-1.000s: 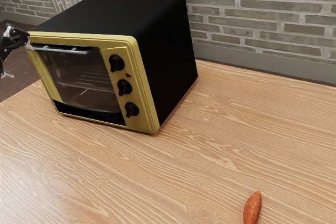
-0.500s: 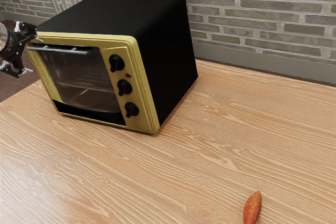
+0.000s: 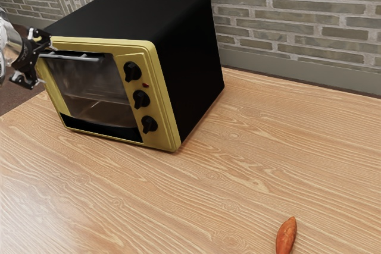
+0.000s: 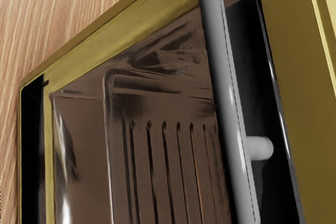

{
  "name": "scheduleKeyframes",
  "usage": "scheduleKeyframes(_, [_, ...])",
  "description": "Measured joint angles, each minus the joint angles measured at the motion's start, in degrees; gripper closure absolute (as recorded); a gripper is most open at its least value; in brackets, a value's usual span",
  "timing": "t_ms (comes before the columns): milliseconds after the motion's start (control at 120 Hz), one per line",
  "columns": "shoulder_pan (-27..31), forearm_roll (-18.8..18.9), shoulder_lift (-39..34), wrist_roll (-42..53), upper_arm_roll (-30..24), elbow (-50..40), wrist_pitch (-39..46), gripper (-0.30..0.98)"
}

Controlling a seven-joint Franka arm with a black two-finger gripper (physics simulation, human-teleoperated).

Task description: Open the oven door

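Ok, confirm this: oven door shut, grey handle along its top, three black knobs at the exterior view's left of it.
Wrong side: the exterior view shows the three black knobs at that view's right of the oven door, which is shut, its grey handle along the top.

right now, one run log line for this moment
goal: open door | door: shut | gripper: open, near handle | handle: not gripped | next: likely grip handle, then pull
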Motion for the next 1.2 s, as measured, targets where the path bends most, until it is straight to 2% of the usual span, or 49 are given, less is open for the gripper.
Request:
scheduleKeyframes(367, [0.22,0.05,1.59,-0.20,-0.04,-0.82,1.28,0.00])
scheduleKeyframes(517, [1.04,-0.55,-3.05,-0.26,-0.05,-7.00,2.18,0.00])
scheduleKeyframes(675, [1.96,0.28,-15.03,-0.30,-0.01,-20.26,3.38,0.00])
scheduleKeyframes(817, [5.78,1.96,-26.04,-0.33,-0.32,-31.87,4.03,0.00])
scheduleKeyframes(917, [9.01,2.17,-36.83,-0.35,-0.49,-42.16,4.48,0.00])
scheduleKeyframes(975, [12.85,2.19,-43.85,-0.43,-4.74,-46.78,4.57,0.00])
scheduleKeyframes(1025, [14.38,2.21,-46.21,-0.48,-9.08,-48.02,4.48,0.00])
scheduleKeyframes(1067, [12.88,2.27,-45.81,-0.52,-11.15,-47.40,4.27,0.00])
scheduleKeyframes(1100, [11.18,2.56,-44.17,-0.52,-12.71,-43.49,3.40,0.00])
scheduleKeyframes(1167, [8.99,5.68,-38.28,-0.51,-16.67,-24.41,-5.59,0.00])
scheduleKeyframes(1200, [5.95,6.89,-35.66,-0.56,-17.78,-14.24,-12.45,0.01])
